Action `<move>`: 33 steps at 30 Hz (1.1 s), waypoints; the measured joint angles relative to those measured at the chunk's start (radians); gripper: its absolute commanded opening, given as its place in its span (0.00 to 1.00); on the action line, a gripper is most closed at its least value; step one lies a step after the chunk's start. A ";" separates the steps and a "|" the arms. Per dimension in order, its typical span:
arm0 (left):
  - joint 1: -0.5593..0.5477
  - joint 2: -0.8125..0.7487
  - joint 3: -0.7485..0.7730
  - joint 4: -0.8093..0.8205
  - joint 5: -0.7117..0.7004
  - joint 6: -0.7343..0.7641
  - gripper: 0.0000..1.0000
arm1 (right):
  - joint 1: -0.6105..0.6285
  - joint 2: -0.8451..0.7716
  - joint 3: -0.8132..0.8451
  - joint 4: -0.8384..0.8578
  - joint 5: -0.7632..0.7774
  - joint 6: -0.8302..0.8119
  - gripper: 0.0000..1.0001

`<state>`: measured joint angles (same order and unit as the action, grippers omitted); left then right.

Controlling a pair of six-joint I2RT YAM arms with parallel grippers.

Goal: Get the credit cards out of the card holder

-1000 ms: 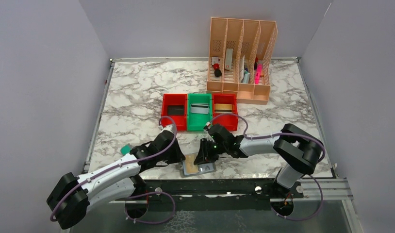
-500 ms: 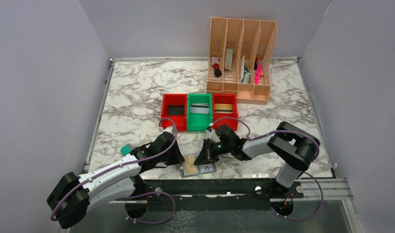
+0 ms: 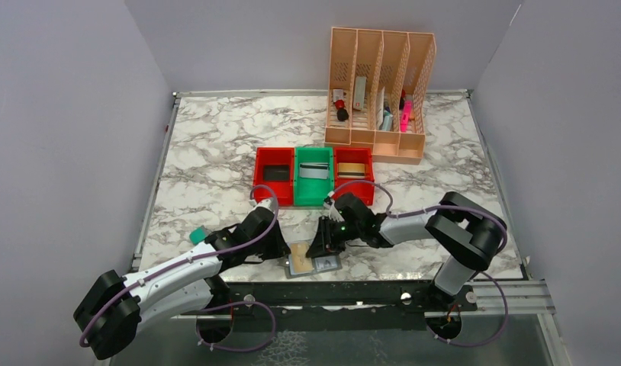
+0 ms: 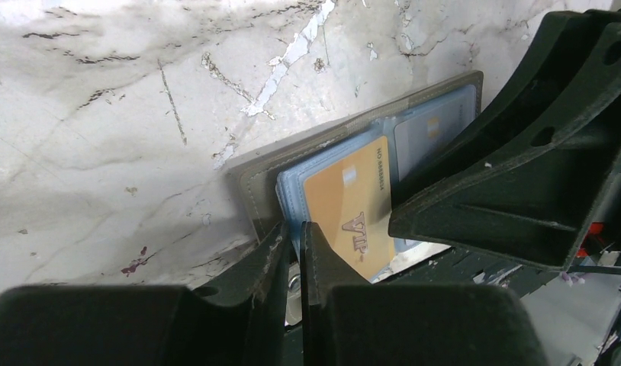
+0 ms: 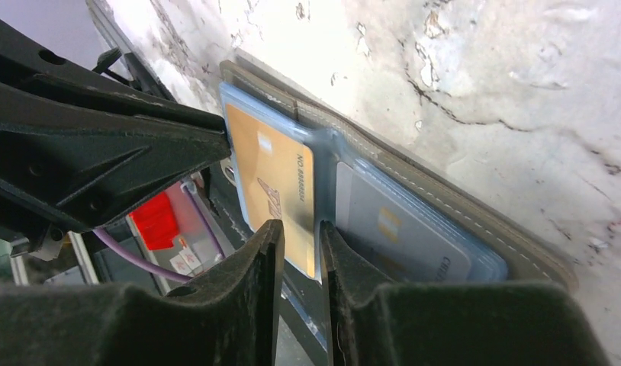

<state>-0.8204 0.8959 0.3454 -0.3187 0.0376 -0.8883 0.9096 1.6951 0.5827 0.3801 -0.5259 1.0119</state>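
The grey card holder point(image 3: 311, 264) lies open at the table's near edge, between both grippers. A gold-tan credit card point(image 4: 345, 206) sits in its left blue-grey pocket and a silver-grey card point(image 5: 399, 229) in the right pocket. My left gripper point(image 4: 294, 232) is shut on the holder's left pocket edge point(image 4: 288, 194). My right gripper point(image 5: 301, 232) stands narrowly open, its fingers on either side of the gold-tan card's point(image 5: 273, 175) near edge, with a gap wider than the card. Seen from above, my left gripper point(image 3: 281, 252) and right gripper point(image 3: 323, 245) stand apart over the holder.
Behind the holder stand a red bin point(image 3: 275, 175) with a dark card, a green bin point(image 3: 313, 177) with a grey card and a red bin point(image 3: 354, 175) with a tan card. A peach slotted organiser point(image 3: 380, 95) stands at the back. A teal block point(image 3: 197, 235) lies left.
The right arm's elbow has swung a little but its gripper has hardly moved over the holder. The left gripper keeps its hold, and the holder has barely moved.
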 measured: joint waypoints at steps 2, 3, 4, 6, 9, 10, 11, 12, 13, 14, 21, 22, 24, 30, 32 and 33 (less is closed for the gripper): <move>0.000 0.000 0.000 0.000 0.000 0.000 0.15 | 0.000 -0.014 0.017 -0.043 0.024 -0.024 0.30; 0.000 0.000 0.000 0.000 0.000 0.000 0.15 | 0.000 -0.016 0.026 -0.055 0.031 -0.036 0.29; 0.000 0.000 0.000 0.000 0.000 0.001 0.15 | 0.000 -0.015 0.032 -0.065 0.032 -0.042 0.29; 0.000 0.000 0.000 0.000 0.000 0.003 0.15 | 0.000 -0.007 0.037 -0.066 0.029 -0.045 0.28; 0.000 0.003 0.000 0.001 0.004 0.011 0.15 | -0.002 0.019 0.038 -0.044 0.011 -0.040 0.26; 0.000 0.006 0.000 0.002 0.007 0.014 0.15 | -0.003 0.026 0.038 -0.034 0.003 -0.039 0.24; 0.000 0.010 0.000 0.003 0.010 0.018 0.15 | -0.003 0.031 0.038 -0.027 -0.005 -0.036 0.22; 0.000 0.014 0.000 0.003 0.013 0.021 0.15 | -0.003 0.035 0.038 -0.018 -0.013 -0.033 0.20; 0.000 0.020 0.000 0.003 0.017 0.024 0.15 | -0.003 0.039 0.038 -0.010 -0.019 -0.032 0.17; 0.000 0.025 0.000 0.003 0.019 0.026 0.15 | -0.003 0.042 0.037 -0.004 -0.023 -0.028 0.15; 0.000 0.039 0.000 0.003 0.023 0.037 0.14 | -0.003 0.041 0.027 0.011 -0.025 -0.014 0.13; 0.000 0.039 0.000 0.003 0.023 0.037 0.14 | -0.003 0.030 0.024 0.009 -0.024 -0.014 0.11; 0.000 0.039 0.000 0.003 0.023 0.037 0.13 | -0.003 0.025 0.023 0.009 -0.023 -0.014 0.02; 0.000 0.039 0.000 0.003 0.024 0.036 0.12 | -0.014 -0.005 -0.012 0.031 -0.032 -0.006 0.01; 0.000 0.039 -0.002 0.004 0.024 0.036 0.12 | -0.022 -0.013 -0.021 0.030 -0.039 -0.006 0.01; 0.000 0.039 -0.005 0.005 0.024 0.036 0.12 | -0.028 -0.018 -0.025 0.030 -0.042 -0.007 0.02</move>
<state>-0.8204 0.9348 0.3408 -0.3138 0.0616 -0.8520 0.8818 1.6775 0.5575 0.4103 -0.5674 1.0050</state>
